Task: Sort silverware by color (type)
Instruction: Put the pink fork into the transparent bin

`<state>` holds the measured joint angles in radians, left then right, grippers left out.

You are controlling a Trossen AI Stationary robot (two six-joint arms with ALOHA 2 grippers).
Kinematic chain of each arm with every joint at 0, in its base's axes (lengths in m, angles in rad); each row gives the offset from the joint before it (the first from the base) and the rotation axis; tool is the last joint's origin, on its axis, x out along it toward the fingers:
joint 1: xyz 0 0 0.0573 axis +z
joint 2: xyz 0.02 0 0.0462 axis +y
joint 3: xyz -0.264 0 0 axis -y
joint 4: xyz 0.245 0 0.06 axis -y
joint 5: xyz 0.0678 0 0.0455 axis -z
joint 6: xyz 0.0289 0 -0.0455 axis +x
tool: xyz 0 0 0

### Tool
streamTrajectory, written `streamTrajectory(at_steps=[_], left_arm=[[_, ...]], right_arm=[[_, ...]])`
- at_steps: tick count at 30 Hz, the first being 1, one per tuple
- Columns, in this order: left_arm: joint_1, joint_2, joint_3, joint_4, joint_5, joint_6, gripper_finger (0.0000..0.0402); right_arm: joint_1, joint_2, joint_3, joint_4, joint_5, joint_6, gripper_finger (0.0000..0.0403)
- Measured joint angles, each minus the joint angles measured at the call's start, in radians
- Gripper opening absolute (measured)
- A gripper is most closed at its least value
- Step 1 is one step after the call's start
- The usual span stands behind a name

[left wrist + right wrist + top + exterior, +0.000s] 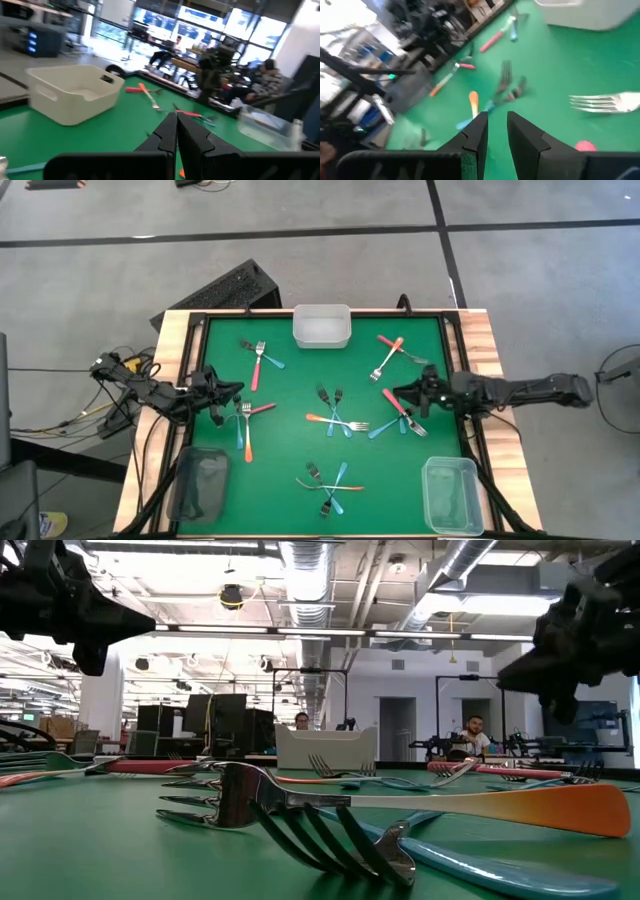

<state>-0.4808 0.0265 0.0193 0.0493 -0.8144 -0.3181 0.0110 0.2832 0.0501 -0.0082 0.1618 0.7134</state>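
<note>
The silverware lies in loose groups on the green mat: forks with blue, orange and red-pink handles at the far left (260, 358), left (245, 422), centre (335, 418), near centre (328, 480), far right (392, 355) and right (408, 418). My left gripper (234, 392) hovers shut at the mat's left side, beside the left group; its fingers (176, 134) are closed together and hold nothing. My right gripper (398, 393) hovers at the right side, next to the right group. It is open (497, 131) with nothing between its fingers, and a fork (602, 102) lies on the mat beside it.
A white bin (321, 326) stands at the middle of the far edge. A dark bin (203, 483) sits at the near left corner and a clear bin (450, 494) at the near right corner. Black rails (172, 350) border the mat. People sit beyond the table.
</note>
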Motion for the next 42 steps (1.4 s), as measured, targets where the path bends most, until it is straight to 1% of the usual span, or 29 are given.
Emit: streamTrajectory(at_steps=[2, 5, 10, 13, 16, 19, 23, 26, 30, 34, 42], left_arm=[[0.0, 0.0, 0.0, 0.002, 0.046, -0.009, 0.0], [0.0, 0.0, 0.0, 0.005, 0.099, -0.009, 0.0], [0.0, 0.0, 0.0, 0.005, 0.102, -0.004, 0.0], [0.0, 0.0, 0.0, 0.005, 0.102, 0.01, 0.0], [0.0, 0.009, 0.0, 0.005, 0.102, 0.021, 0.0], [0.0, 0.038, 0.0, 0.005, 0.101, 0.022, 0.0], [0.0, 0.092, 0.0, 0.005, 0.095, 0.014, 0.0], [0.0, 0.138, 0.0, 0.005, 0.094, -0.009, 0.0], [0.0, 0.197, 0.0, 0.005, 0.08, -0.043, 0.0], [0.0, 0.248, -0.001, 0.004, 0.047, -0.081, 0.0], [0.0, 0.307, -0.001, 0.002, 0.021, -0.123, 0.0]], right_arm=[[0.014, 0.071, 0.033, -0.008, 0.035, 0.005, 0.0098], [0.032, 0.195, 0.106, -0.127, 0.089, 0.02, 0.0098], [0.05, 0.41, 0.259, -0.348, 0.106, 0.032, 0.0098], [0.082, 0.538, 0.332, -0.424, 0.105, 0.031, 0.0105], [0.128, 0.647, 0.391, -0.437, 0.105, 0.037, 0.0123], [0.16, 0.748, 0.432, -0.452, 0.112, 0.051, 0.0149], [0.164, 0.862, 0.472, -0.53, 0.144, 0.149, 0.018], [0.156, 0.935, 0.48, -0.564, 0.143, 0.196, 0.0187], [0.15, 1.005, 0.48, -0.569, 0.13, 0.211, 0.0179], [0.151, 1.042, 0.484, -0.563, 0.13, 0.214, 0.016], [0.15, 1.018, 0.499, -0.587, 0.132, 0.194, 0.0084]])
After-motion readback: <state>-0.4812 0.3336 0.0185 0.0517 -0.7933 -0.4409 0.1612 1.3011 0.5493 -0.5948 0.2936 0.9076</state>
